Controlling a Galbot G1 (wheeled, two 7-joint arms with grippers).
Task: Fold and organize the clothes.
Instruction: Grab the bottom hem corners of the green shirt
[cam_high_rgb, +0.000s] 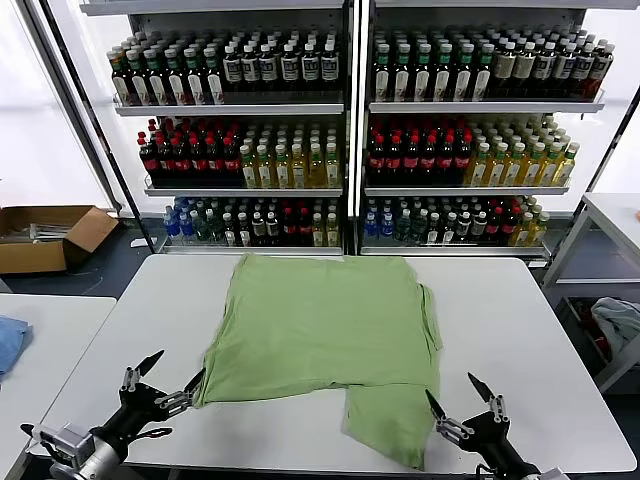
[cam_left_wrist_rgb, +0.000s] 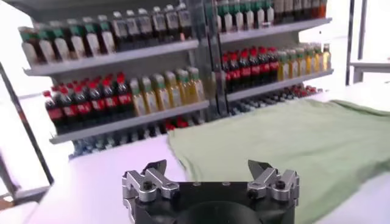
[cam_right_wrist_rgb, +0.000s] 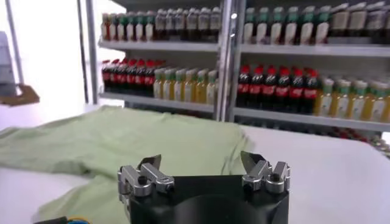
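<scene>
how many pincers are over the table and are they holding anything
2. The left pincer hovers open at the green shirt's near left corner; the right pincer hovers open beside its near right flap. Neither holds anything.

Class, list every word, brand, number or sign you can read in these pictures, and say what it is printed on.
None can be read.
Bottle labels on the shelves: too small and blurred.
Green shirt: no print showing.
Cardboard box: no lettering visible.
</scene>
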